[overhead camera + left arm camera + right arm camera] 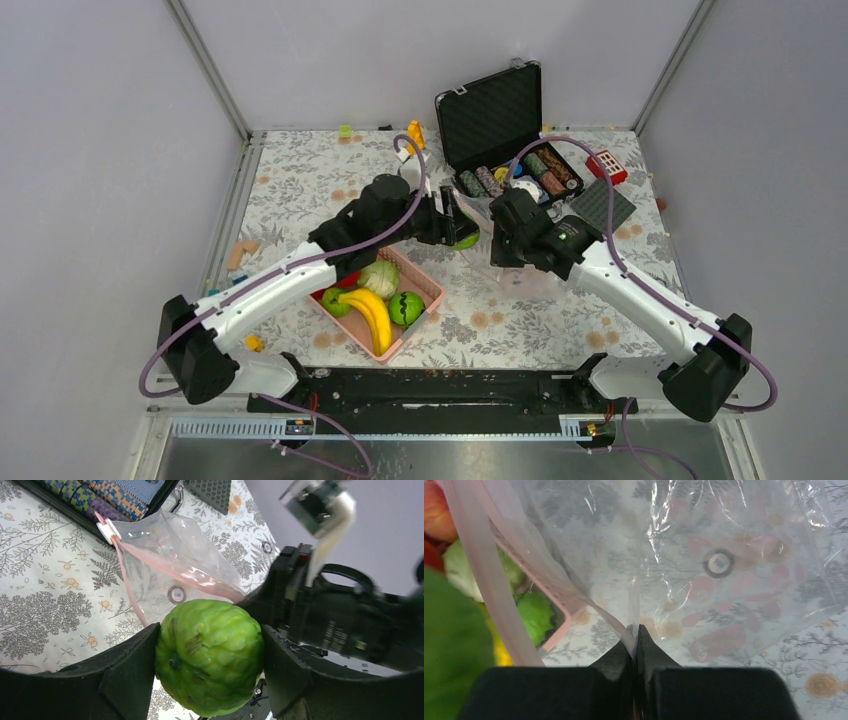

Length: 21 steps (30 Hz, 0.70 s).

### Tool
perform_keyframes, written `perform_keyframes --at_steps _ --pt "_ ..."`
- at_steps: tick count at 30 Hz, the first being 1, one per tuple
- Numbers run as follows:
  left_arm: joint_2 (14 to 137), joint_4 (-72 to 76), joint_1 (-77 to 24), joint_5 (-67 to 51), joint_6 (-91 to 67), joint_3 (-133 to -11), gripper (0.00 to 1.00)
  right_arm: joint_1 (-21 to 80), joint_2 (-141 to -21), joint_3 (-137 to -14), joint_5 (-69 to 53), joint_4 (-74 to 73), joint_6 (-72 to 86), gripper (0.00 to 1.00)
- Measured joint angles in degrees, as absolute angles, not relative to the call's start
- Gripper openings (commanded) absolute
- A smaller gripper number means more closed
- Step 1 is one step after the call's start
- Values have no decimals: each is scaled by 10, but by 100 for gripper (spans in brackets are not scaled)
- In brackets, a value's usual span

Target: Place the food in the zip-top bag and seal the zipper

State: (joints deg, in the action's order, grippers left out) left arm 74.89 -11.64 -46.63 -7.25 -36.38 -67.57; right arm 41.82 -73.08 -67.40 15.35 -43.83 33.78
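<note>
1. An open black case (490,115) of poker chips (545,168) stands just behind the bag. My right gripper (636,640) crowds the fruit's right side.
2. My left gripper (210,652) clamps a green fruit (210,665) just before the zip-top bag (170,545), whose zipper (170,565) gapes apart.
3. The right gripper is pinched tight on the bag's edge.
4. The pink basket (432,290) holds bananas (372,318), cabbage (378,278) and green fruits (405,307).
</note>
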Motion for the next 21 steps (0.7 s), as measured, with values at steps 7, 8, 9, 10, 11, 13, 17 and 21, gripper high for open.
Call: perform_keyframes --at_steps 7,8,9,10,11,13,17,21 --pt "797 -105 -486 -43 -362 -676 28 418 -707 -674 104 -419 360 2" --pt "800 -105 -488 -36 -362 -676 28 418 -705 -674 99 -417 362 2" --pt "801 -107 -490 -26 -362 -676 28 417 -703 -674 95 -415 364 2" --pt "801 -106 -492 -17 -361 -676 28 417 -701 -674 92 -413 367 2" --pt "801 -106 -493 -12 -360 -676 28 417 -699 -674 88 -410 371 2" --pt "801 -107 -496 5 -360 -676 33 416 -692 -674 79 -401 377 1" --pt "808 -112 -503 33 -360 -679 74 415 -674 -674 63 -383 387 1" --pt "814 -126 -507 45 -356 -683 99 414 -669 -673 50 -373 392 1"
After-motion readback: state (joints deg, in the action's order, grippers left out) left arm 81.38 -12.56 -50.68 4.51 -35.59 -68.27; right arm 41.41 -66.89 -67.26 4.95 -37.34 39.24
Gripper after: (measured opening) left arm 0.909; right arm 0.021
